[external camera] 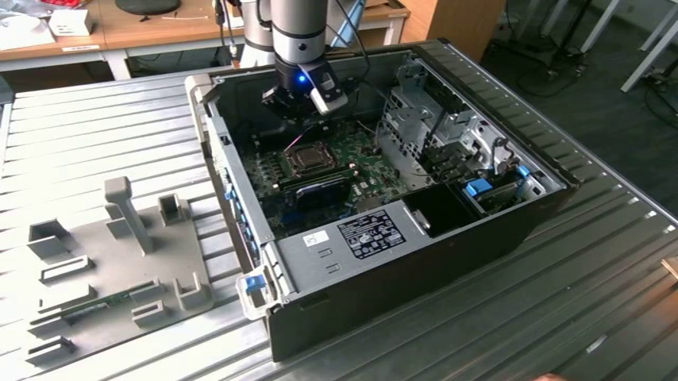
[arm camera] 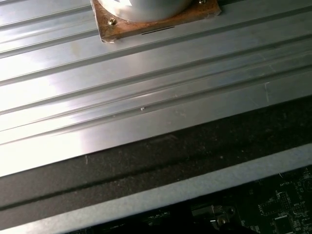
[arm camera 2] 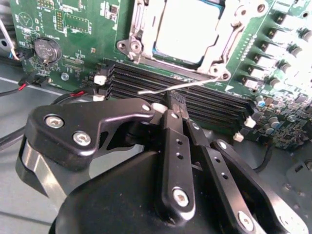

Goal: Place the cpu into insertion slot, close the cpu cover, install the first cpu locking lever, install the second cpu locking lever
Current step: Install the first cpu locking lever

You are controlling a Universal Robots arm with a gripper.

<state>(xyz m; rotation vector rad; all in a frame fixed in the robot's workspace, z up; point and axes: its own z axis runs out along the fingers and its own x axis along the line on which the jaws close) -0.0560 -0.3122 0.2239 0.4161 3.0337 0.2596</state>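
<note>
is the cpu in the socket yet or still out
In. In the second wrist view the cpu lies flat inside the insertion slot, with the metal rim framing its pale top on the sides that show.

PC case (external camera: 424, 278) top open, drive cage (external camera: 418, 119) on exterior view's right, side wall (external camera: 215, 135) on its left, lever wire (arm camera 2: 195, 84) nr gripper (arm camera 2: 176, 102)

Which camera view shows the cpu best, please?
The second wrist view: the cpu lies close up, its pale metal top framed by the cpu cover. In the exterior view it is a small square on the green board. The first wrist view faces the ribbed table and case edge.
</note>
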